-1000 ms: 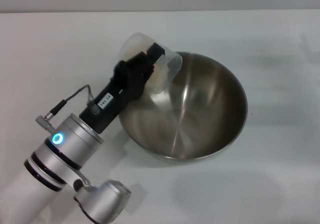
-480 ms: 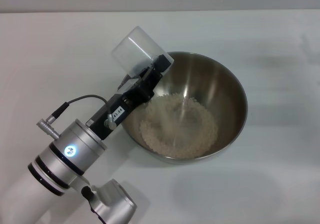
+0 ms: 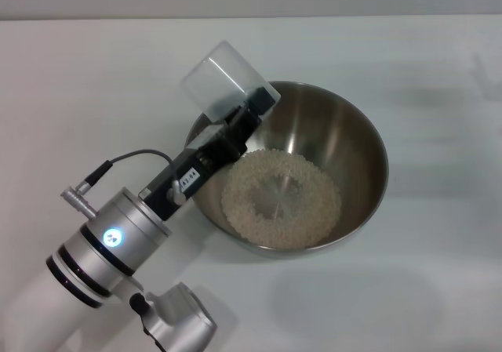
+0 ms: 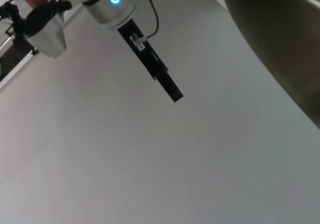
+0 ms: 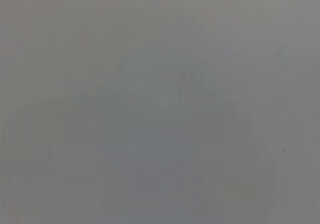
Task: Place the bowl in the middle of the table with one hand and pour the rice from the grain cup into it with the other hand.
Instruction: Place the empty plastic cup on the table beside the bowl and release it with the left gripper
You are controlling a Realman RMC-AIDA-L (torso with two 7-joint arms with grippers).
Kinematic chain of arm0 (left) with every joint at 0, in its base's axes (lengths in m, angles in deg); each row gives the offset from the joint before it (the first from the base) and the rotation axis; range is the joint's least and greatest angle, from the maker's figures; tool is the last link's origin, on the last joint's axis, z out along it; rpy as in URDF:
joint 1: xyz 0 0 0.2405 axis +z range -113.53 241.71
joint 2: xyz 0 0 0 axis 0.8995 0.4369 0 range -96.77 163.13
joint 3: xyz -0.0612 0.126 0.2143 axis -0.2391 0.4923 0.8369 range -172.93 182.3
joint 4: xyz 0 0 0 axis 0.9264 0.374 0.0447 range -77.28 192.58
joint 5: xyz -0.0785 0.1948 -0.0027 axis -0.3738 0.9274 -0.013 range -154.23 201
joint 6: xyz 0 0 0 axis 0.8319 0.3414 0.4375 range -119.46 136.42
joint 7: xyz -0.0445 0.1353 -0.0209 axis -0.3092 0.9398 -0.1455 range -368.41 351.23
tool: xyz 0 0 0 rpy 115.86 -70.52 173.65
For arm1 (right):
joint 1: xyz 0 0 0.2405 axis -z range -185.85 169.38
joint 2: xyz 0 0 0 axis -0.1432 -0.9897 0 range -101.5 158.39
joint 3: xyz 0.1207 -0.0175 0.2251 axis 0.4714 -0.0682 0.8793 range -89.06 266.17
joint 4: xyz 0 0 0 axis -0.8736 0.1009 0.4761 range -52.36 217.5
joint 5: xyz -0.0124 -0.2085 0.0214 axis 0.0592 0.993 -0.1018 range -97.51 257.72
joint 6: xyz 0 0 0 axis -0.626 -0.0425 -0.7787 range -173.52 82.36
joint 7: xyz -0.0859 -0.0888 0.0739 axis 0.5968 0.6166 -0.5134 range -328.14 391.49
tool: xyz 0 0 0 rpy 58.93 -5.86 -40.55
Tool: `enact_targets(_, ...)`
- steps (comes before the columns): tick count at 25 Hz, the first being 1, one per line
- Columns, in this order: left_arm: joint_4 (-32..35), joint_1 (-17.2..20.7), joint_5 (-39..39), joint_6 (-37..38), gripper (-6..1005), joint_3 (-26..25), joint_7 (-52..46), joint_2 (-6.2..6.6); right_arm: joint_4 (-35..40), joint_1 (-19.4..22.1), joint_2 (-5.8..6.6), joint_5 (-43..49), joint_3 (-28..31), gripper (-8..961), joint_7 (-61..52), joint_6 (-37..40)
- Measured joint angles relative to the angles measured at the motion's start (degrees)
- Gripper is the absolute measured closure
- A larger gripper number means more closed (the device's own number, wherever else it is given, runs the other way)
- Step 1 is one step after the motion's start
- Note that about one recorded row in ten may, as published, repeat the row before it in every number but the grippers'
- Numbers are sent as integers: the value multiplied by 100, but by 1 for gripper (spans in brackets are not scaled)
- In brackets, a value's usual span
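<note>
Stainless steel fills the middle of the head view: the bowl (image 3: 314, 132) sits near the centre of the white table (image 3: 439, 70), and the rice (image 3: 281, 198) lies in its bottom as a pale ring with a thin patch at the centre.

Largest risk first. The bowl stands free, with no gripper on it, and the left arm reaches over its rim at about ten o'clock; a careless withdrawal could catch that rim and shove or tip the bowl, spilling the heap. Next, the grain cup (image 3: 221, 78) is upended with its mouth turned down over the rim, so any grains clinging inside could drop onto the table if the cup swings outward before it is righted. Smallest, the cup looks light and smooth and might slip in the clamp.

The left gripper (image 3: 245, 114) is closed on the grain cup, which sits at its tip, toward eleven o'clock. The rice lies at about five o'clock from it, well below. The right gripper is visible only in the left wrist view.
</note>
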Motion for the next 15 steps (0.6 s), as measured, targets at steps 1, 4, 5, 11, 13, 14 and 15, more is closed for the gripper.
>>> enact_targets(1, -13, 17, -19, 40, 931, -91, -371, 0, -1, 2, 0, 0, 0, 210, 0, 0)
enact_targets(4, -54, 59, -23, 85, 929, -216, -890, 0, -1, 3, 0, 0, 0, 210, -1, 1)
enact_targets(5, -178, 162, -26, 127, 929, -473, -1777, 0, -1, 4, 0, 0, 0, 210, -1, 1)
enact_targets(11, -555, 584, -169, 50, 925, -1475, -6049, 1, -1, 0, 0, 0, 0, 210, -17, 0)
enact_targets(13, -523, 612, -424, -53, 923, -1590, -7060, 1, -1, -4, 0, 0, 0, 210, -19, -16)
enact_targets(14, -455, 598, -934, -405, 923, -1638, -8069, 1, -1, -4, 0, 0, 0, 210, -19, -16)
enact_targets(15, -445, 592, -1022, -494, 922, -1641, -8213, 0, -1, -6, 0, 0, 0, 210, -21, -26)
